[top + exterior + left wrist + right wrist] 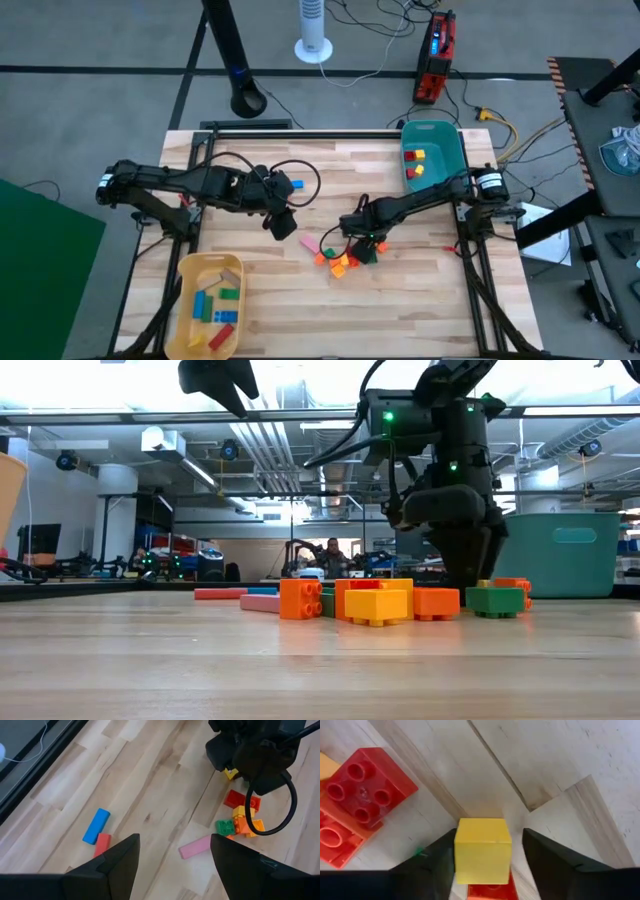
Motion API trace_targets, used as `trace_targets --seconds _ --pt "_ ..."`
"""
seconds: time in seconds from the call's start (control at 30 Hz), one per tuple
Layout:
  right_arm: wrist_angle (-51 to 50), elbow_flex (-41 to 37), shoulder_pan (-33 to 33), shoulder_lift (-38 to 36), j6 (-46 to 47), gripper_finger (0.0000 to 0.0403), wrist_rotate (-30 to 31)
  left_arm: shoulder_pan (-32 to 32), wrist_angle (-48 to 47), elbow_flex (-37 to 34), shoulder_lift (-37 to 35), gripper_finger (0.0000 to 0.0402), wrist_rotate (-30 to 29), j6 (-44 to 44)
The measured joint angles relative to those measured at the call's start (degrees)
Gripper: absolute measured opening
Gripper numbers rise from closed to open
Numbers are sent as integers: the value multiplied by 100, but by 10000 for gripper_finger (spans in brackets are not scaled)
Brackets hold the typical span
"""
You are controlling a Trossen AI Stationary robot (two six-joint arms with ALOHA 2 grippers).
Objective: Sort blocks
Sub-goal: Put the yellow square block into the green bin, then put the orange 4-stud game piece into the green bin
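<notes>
high view: the left pincer hangs over the bench left of centre, its fingers spread with nothing between them. the right pincer is down on a clump of blocks at mid-bench. a yellow tray at the near left holds blue, green and red blocks; a teal bin at the far right holds red and yellow ones.

low view: orange, yellow and green blocks sit in a row on the bench, with pink and red bars just left of them.

left wrist view: a blue bar and a red bar lie touching, well apart from the clump; a pink bar lies near it.

right wrist view: a yellow block sits between the fingers, which flank it closely; whether they grip it, i cannot tell. a red block lies nearby.
</notes>
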Motion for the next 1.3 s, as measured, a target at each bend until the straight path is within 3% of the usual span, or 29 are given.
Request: trace_targets --seconds 0.17,0.33,0.4,0.57,0.77,0.9,1.07,1.23,1.3 --pt "14 0 -2 0 -103 128 -7 0 2 -2 0 230 -49 10" --pt "-121 86 -68 -325 -189 124 27 2 3 -4 0 230 -251 10" --pt "-344 261 -215 -654 -217 124 314 2 5 -7 0 230 -251 10" --pt "-1460 598 -1072 -1622 -335 124 1486 3 30 -7 0 230 -251 10" --pt "-2639 608 -2738 -2583 199 126 2518 9 42 -7 0 230 -250 -35" --pt "-2586 589 -3658 -2909 84 195 1903 9 60 -7 0 230 -249 -139" --pt "-2580 773 -3693 -3133 214 287 1946 13 124 -7 0 230 -248 -147" --pt "-2561 929 -3447 -3161 151 313 1842 18 194 -9 0 230 -201 -83" --pt "-2420 935 -3212 -3167 121 309 1626 22 265 -9 1 230 194 208"
